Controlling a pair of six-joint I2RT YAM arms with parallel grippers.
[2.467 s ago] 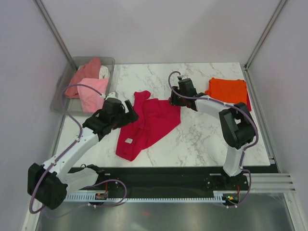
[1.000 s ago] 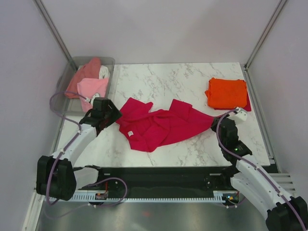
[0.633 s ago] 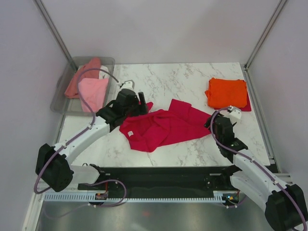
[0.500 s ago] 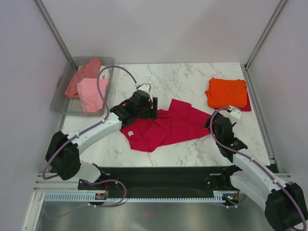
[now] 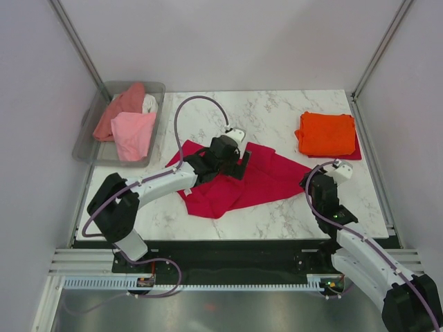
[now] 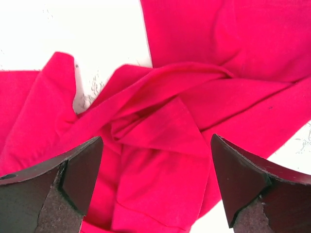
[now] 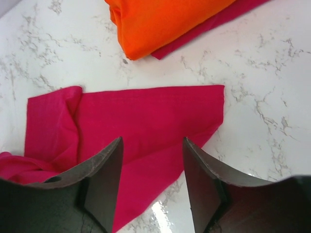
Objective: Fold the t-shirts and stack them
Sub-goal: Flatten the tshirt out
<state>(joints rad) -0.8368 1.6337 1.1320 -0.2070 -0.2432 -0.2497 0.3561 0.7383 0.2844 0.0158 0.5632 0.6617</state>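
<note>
A crimson t-shirt [image 5: 228,183] lies crumpled and half spread in the middle of the marble table [image 5: 270,117]. My left gripper [image 5: 239,164] hovers over its bunched middle. In the left wrist view the left gripper [image 6: 156,137] stands wide open above the twisted crimson folds [image 6: 160,121], holding nothing. My right gripper [image 5: 309,181] sits at the shirt's right corner. In the right wrist view the right gripper [image 7: 151,139] is open over the flat crimson corner [image 7: 146,111], with nothing pinched. A folded orange t-shirt [image 5: 327,133] lies on another crimson one [image 5: 356,151] at the back right.
A clear grey bin [image 5: 160,97] at the back left holds light pink [image 5: 133,133], salmon [image 5: 123,104] and white [image 5: 149,104] t-shirts. The orange t-shirt [image 7: 160,19] shows close above the crimson corner in the right wrist view. Metal posts stand at both back corners.
My left arm swung from beside the bin to the right over the shirt's middle and stayed wide open. My right gripper let go of the shirt's right corner, which now lies flat.
</note>
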